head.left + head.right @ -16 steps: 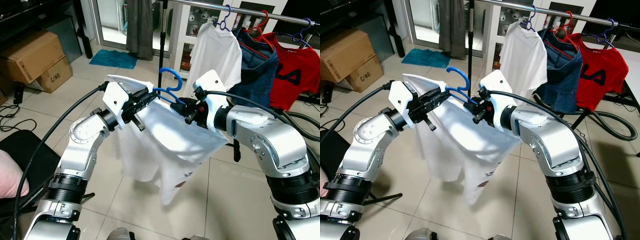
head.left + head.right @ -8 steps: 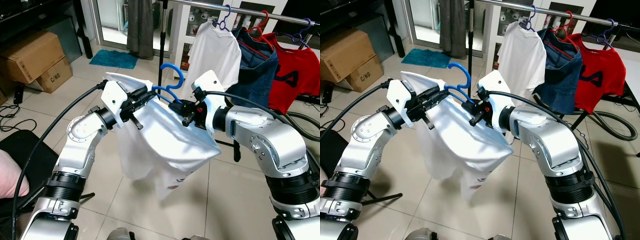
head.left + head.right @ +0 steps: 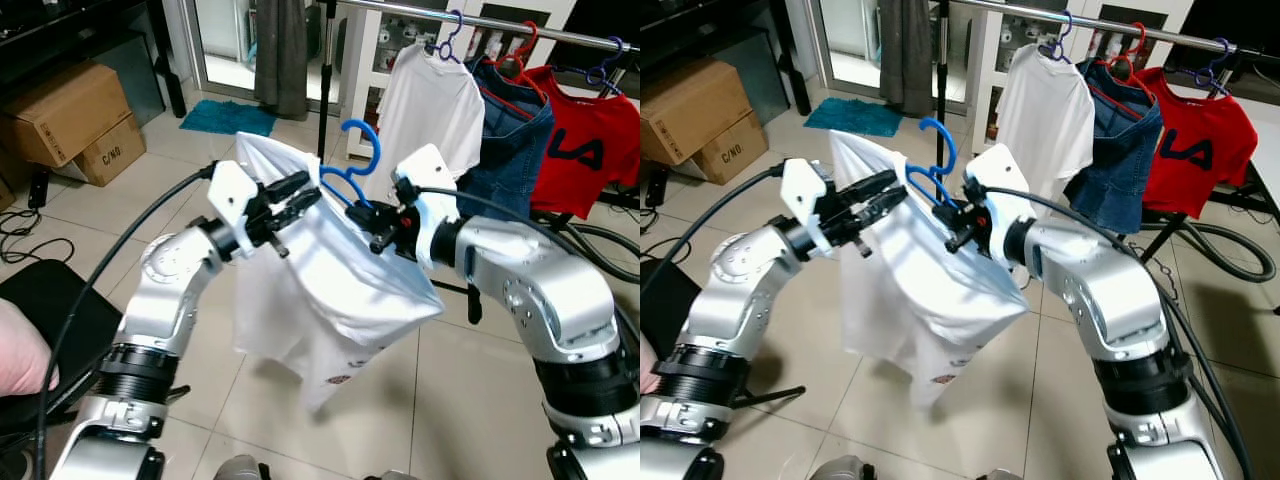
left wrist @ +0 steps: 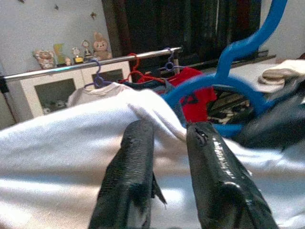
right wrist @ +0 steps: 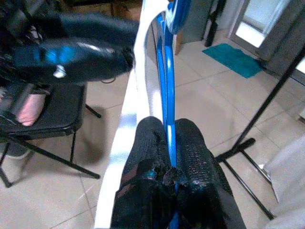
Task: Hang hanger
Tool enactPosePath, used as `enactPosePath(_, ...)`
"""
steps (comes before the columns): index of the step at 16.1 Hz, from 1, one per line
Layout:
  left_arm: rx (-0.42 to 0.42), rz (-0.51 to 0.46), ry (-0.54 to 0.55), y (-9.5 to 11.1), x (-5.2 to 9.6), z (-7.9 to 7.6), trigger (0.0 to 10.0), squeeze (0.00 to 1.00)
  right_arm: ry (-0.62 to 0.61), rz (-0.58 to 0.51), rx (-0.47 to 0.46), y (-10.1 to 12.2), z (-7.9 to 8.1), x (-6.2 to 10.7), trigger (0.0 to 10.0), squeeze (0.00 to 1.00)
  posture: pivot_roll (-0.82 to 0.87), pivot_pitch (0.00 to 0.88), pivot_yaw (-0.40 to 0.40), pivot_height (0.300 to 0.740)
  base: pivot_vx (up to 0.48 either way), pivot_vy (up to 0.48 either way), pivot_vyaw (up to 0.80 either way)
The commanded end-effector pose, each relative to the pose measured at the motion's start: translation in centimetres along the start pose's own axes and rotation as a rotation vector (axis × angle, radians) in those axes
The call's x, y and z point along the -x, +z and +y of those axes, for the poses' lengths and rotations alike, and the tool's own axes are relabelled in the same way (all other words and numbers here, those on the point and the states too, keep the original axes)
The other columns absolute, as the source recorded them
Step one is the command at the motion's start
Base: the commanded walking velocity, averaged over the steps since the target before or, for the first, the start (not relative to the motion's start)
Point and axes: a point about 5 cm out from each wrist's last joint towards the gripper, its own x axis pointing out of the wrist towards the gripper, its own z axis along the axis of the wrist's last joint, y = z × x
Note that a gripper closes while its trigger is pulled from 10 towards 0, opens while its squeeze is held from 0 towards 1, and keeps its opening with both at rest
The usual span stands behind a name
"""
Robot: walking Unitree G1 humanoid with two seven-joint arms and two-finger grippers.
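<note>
cardboard boxes (image 3: pixel 70 115), teal mat (image 3: pixel 228 117), black chair (image 3: pixel 45 320).

Both arms have stayed at the same height, with the blue hanger (image 3: pixel 352 170) and its white shirt (image 3: pixel 320 290) in front of the clothes rail (image 3: pixel 480 25). The shirt's hem still hangs off the floor, bunched more beneath the right gripper (image 3: pixel 378 222).

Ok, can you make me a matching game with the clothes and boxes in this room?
Things:
1. blue plastic hanger
2. red T-shirt with dark letters
3. brown cardboard boxes
4. teal floor mat

Places:
A. on the tiles by the doorway
B. stacked at the robot's far left
C. held in the right gripper
D. hanging on the metal rail

Pairs: 1-C, 2-D, 3-B, 4-A
</note>
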Motion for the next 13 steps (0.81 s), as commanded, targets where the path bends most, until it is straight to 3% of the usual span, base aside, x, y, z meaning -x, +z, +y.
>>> enactPosePath(1, 0.013, -0.018, -0.023, 0.6, -0.6, -0.6, 10.0, 1.00, -0.046, -0.059, 0.027, 0.9, -0.5, 0.5, 0.0, 0.00, -0.01, 0.000, -0.003, 0.740, 0.000, 0.000, 0.00)
enactPosePath(3, -0.011, 0.026, 0.071, 0.0, -1.5, -1.0, 10.0, 1.00, -0.068, -0.103, 0.021, 0.9, -0.5, 0.3, 0.0, 0.00, -0.01, 0.000, -0.006, 0.740, 0.000, 0.000, 0.00)
enactPosePath(4, -0.016, 0.045, 0.120, -0.4, -2.0, -1.1, 10.0, 0.74, -0.044, -0.134, 0.017, 0.9, -0.1, 0.1, 0.0, 0.00, -0.01, 0.000, -0.008, 0.740, 0.000, 0.000, 0.00)
enactPosePath(5, -0.019, 0.052, 0.167, -0.5, -2.4, -1.0, 10.0, 0.00, -0.001, -0.166, 0.018, 0.8, 0.4, -0.1, 0.0, 0.00, -0.01, 0.000, -0.008, 0.740, 0.000, 0.000, 0.00)
enactPosePath(7, 0.007, 0.051, 0.232, -0.4, -2.9, -0.9, 10.0, 0.00, 0.060, -0.205, 0.009, 0.6, 1.0, -0.2, 0.0, 0.00, -0.02, 0.000, -0.009, 0.740, 0.000, 0.000, 0.00)
enactPosePath(8, 0.062, 0.041, 0.279, -0.3, -3.3, -1.0, 10.0, 0.00, 0.093, -0.216, 0.016, 0.3, 1.3, -0.1, 0.0, 0.00, -0.02, 0.000, -0.009, 0.740, 0.000, 0.000, 0.00)
enactPosePath(10, 0.117, -0.003, 0.287, 0.1, -3.7, -1.5, 10.0, 0.00, 0.108, -0.216, 0.034, -0.1, 1.5, -0.1, 0.0, 0.00, -0.02, 0.000, -0.014, 0.740, 0.000, 0.000, 0.00)
enactPosePath(13, 0.094, -0.024, 0.254, 0.6, -4.3, -2.7, 10.0, 0.00, 0.105, -0.199, 0.061, -0.8, 1.2, -0.2, 0.0, 0.00, -0.02, 0.000, -0.021, 0.740, 0.000, 0.000, 0.00)
